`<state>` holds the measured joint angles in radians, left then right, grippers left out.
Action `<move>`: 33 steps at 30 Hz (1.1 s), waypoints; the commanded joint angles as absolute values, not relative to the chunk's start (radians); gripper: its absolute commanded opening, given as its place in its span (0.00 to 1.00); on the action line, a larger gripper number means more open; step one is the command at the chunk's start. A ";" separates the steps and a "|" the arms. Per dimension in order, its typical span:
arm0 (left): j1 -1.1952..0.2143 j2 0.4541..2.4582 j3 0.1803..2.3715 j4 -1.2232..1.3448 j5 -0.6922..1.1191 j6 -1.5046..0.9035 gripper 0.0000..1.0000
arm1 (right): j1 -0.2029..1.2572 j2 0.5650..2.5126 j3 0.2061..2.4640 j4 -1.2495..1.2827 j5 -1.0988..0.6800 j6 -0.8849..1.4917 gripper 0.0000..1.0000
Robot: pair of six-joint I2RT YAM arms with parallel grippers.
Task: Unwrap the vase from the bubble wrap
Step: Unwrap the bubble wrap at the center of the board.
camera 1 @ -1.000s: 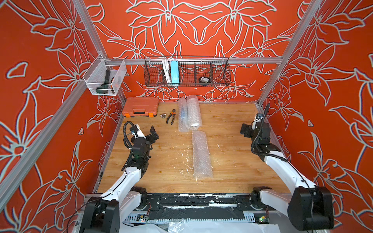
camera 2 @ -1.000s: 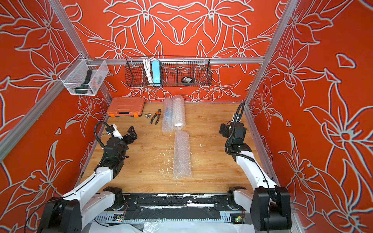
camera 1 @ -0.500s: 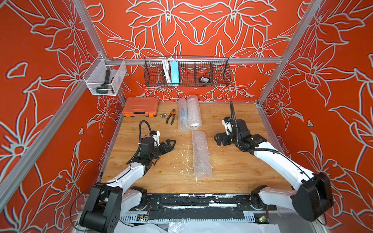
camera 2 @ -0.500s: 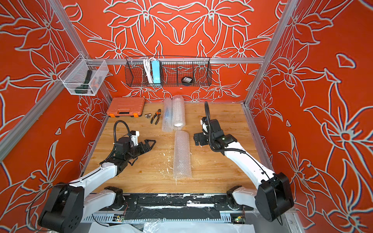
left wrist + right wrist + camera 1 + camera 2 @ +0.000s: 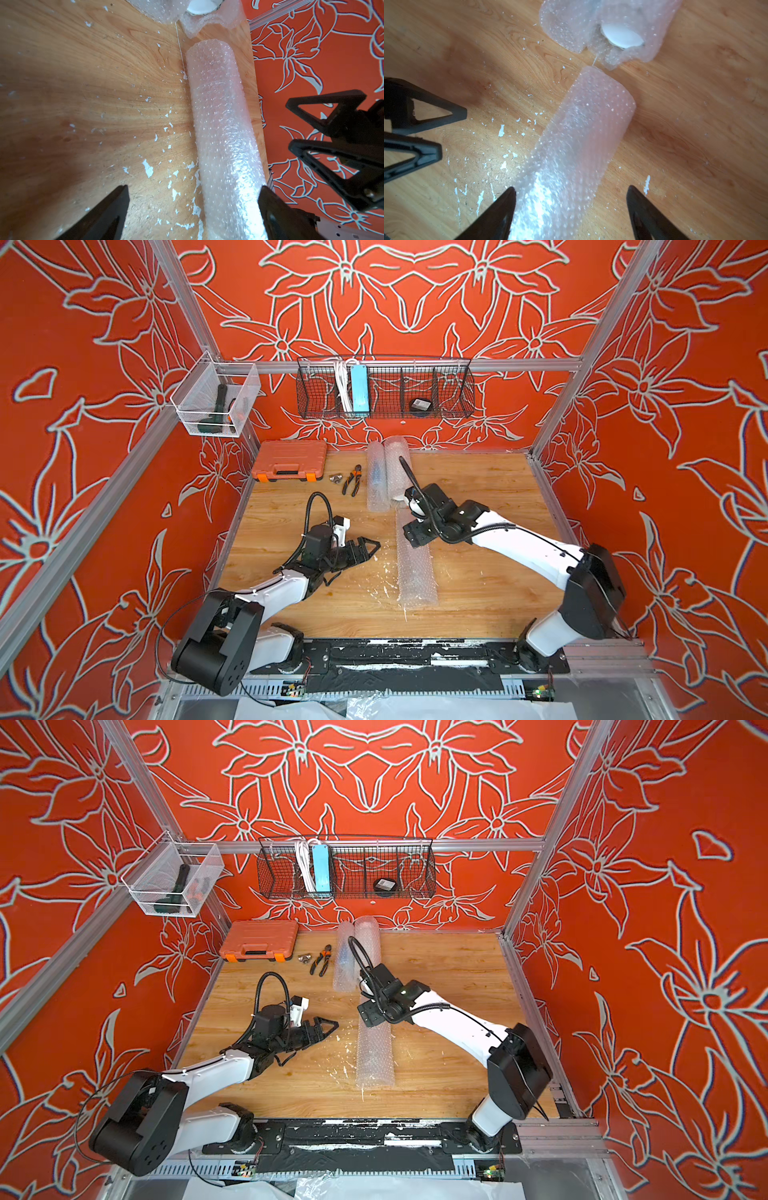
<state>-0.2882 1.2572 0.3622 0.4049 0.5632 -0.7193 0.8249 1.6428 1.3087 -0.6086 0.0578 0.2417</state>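
A roll of bubble wrap (image 5: 416, 568) (image 5: 375, 1052) lies lengthwise in the middle of the wooden table (image 5: 478, 489). The vase is hidden. My right gripper (image 5: 415, 536) (image 5: 571, 195) hangs open over the roll's far end (image 5: 583, 128), one finger on each side, gripping nothing. My left gripper (image 5: 372, 551) (image 5: 192, 199) is open and points at the roll (image 5: 220, 124) from its left, tips just short of it. Two more wrapped rolls (image 5: 384, 472) lie at the back; a white round face (image 5: 620, 37) shows in one's open end.
An orange tool case (image 5: 289, 460) and pliers (image 5: 352, 482) lie at the back left. A wire basket (image 5: 384, 391) and a clear bin (image 5: 214, 406) hang on the walls. White flecks (image 5: 148, 168) dot the wood left of the roll.
Both arms swung in from the table's sides to the middle roll. The right gripper now hangs over its far end; the left has reached its left side.
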 commanded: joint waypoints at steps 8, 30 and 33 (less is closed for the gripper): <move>-0.304 1.265 0.353 0.417 0.587 -0.712 0.95 | 0.870 1.814 1.427 -0.720 0.255 0.302 0.72; -0.498 1.465 0.541 0.429 0.535 -0.750 0.94 | 0.786 1.721 1.257 -0.615 0.261 0.414 0.30; -0.536 1.518 0.590 0.440 0.517 -0.771 0.94 | 0.768 1.696 1.221 -0.584 0.224 0.430 0.26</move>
